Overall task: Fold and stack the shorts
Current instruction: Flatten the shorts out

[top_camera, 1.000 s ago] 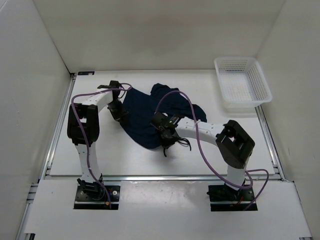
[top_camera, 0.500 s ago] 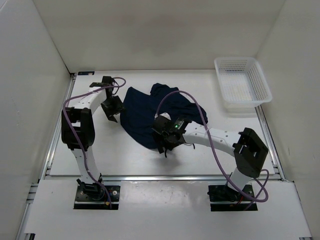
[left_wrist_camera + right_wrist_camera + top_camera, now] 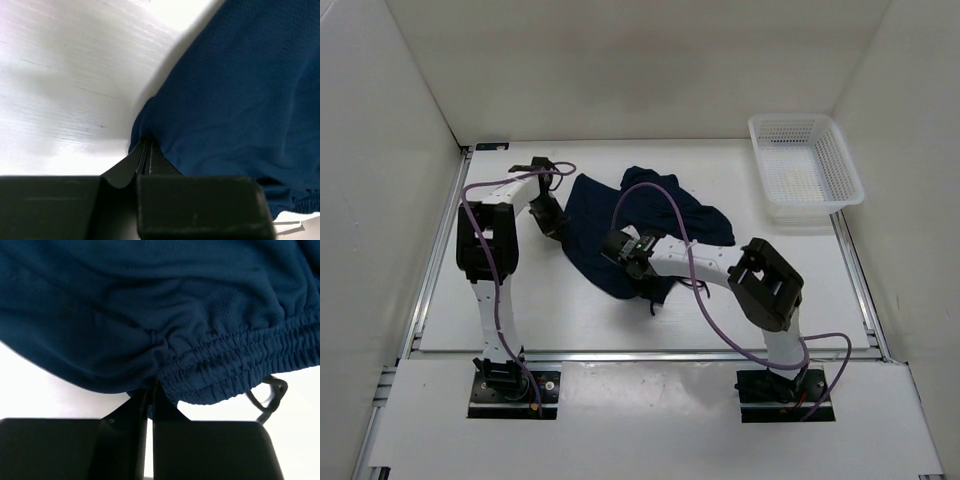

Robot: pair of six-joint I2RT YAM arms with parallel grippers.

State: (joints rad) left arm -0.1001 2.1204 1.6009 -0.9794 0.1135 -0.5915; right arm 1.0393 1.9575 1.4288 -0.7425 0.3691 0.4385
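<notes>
L gripper (image 3: 145, 146), R gripper (image 3: 151, 386) back on 1 pr shorts (image 3: 590, 225), both pinched.

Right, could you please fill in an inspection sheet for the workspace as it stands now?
Surface: white table, shorts lying on it.
Job's things: dark blue shorts, crumpled, unfolded, mid-table; drawstring loose at the waistband.
Clutter: white mesh basket, far right corner.
Grippers: left gripper shut on the shorts' edge; right gripper shut on the waistband.
Cables: purple cable from the right arm loops over the shorts; another runs along the left arm.
Surroundings: plain white walls.
</notes>
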